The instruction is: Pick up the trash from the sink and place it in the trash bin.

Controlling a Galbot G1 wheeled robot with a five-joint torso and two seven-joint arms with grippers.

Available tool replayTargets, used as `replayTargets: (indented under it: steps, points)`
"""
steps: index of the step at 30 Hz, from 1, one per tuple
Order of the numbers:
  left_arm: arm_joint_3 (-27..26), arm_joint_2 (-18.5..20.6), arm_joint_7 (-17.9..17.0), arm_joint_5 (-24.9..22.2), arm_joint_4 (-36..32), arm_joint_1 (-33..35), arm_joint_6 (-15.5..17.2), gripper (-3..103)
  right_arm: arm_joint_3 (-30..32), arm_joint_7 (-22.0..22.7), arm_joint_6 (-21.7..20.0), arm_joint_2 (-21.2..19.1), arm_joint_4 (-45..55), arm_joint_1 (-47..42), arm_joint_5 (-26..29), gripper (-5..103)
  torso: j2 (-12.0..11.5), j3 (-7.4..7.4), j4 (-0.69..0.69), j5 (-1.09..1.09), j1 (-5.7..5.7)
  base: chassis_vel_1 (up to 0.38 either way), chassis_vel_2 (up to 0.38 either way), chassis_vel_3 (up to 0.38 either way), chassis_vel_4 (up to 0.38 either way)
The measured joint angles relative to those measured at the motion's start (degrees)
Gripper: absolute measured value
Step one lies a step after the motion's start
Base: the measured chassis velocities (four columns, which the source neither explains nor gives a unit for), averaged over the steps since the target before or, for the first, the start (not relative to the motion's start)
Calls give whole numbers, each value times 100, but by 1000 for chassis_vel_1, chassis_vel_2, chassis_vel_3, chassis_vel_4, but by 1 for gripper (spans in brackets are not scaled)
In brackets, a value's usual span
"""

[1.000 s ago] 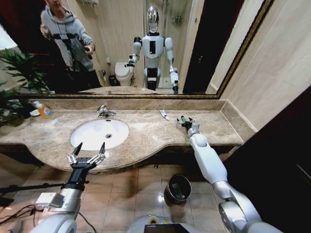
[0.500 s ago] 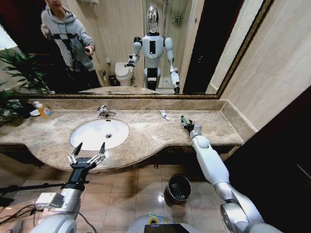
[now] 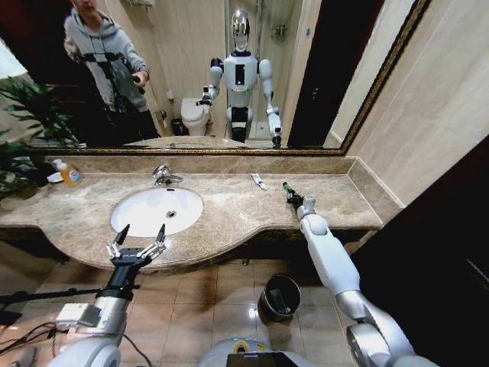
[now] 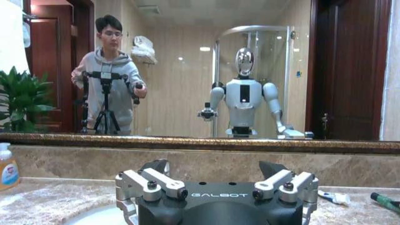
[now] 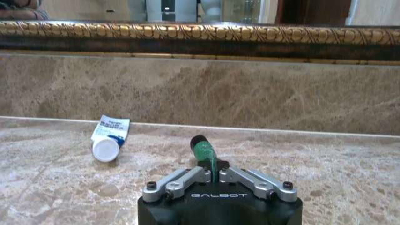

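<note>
Since 1 s ago, R gripper (image 3: 292, 197) has closed on the green trash item (image 3: 287, 189) on the countertop, pinching it; L gripper (image 3: 137, 246) spread at front edge by sink (image 3: 157, 210); trash bin (image 3: 280, 297) on floor. R wrist: jaws pinch green item (image 5: 203, 152), tube (image 5: 108, 138) nearby.

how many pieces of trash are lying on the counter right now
1 lying loose: a small white tube on the marble counter, near the back wall. A second, a green marker-like item, is clamped in the right gripper beside it.
</note>
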Motion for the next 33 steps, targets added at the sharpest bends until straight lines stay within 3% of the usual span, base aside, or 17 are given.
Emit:
replayTargets:
  steps: [11, 21, 23, 26, 31, 33]
  points:
    - [0, 0, 0, 0, 0, 0, 0, 100, 96, 138, -187, -233, 1096, -608, 152, 2, 0, 0, 1, 0, 0, 0, 0, 0, 0]
    - [0, 0, 0, 0, 0, 0, 0, 100, 324, 311, -12, -437, 3071, -2444, 112, 2, 0, -1, 1, 0, 0, 0, 0, 0, 0]
    - [0, 0, 0, 0, 0, 0, 0, 100, 323, 281, 158, -424, 3347, -2799, 33, 2, 0, -1, 1, 0, 0, 0, 0, 0, 0]
    - [0, 0, 0, 0, 0, 0, 0, 100, 330, 98, 833, -229, 3895, -3810, -500, 2, 0, -1, 0, 1, 0, 0, 0, 0, 0]
    - [0, 0, 0, 0, 0, 1, 0, 100, 320, 109, 1081, 23, 4299, -4620, -772, 2, 1, -1, -1, -1, -1, 0, 0, 0, 0]
    - [0, 0, 0, 0, 0, 0, 0, 100, 272, 127, 1531, 261, 4382, -5263, -1362, 2, 1, -1, 0, 0, -1, 0, 0, 0, 0]
